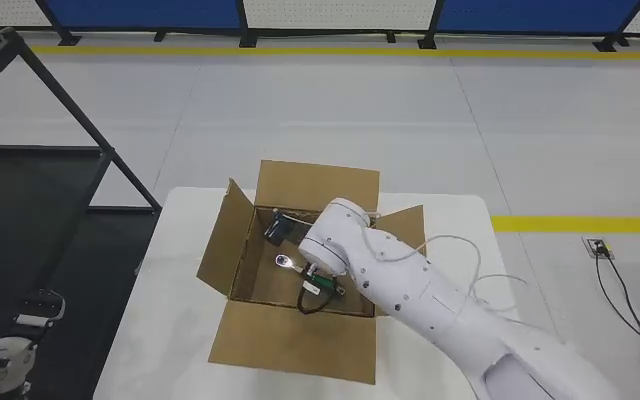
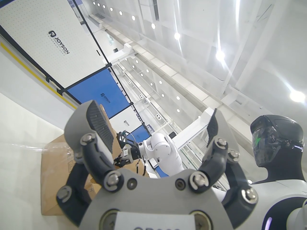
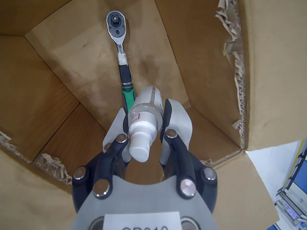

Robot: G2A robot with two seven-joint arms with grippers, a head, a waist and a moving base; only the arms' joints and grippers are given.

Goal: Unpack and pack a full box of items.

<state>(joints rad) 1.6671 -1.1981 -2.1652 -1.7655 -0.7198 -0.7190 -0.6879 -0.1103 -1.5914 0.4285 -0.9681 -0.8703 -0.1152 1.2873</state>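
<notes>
My right gripper (image 3: 145,112), inside the open brown cardboard box (image 3: 203,48), is closed on the shoulder of a small white plastic spray bottle (image 3: 146,118) above a green-handled steel ratchet (image 3: 116,27). I judge the bottle light, slick, squeezable; hold below the neck. My left gripper (image 2: 156,120) gapes empty.

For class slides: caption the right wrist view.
Right gripper holds a white bottle inside the cardboard box, ratchet wrench on its floor.
</notes>
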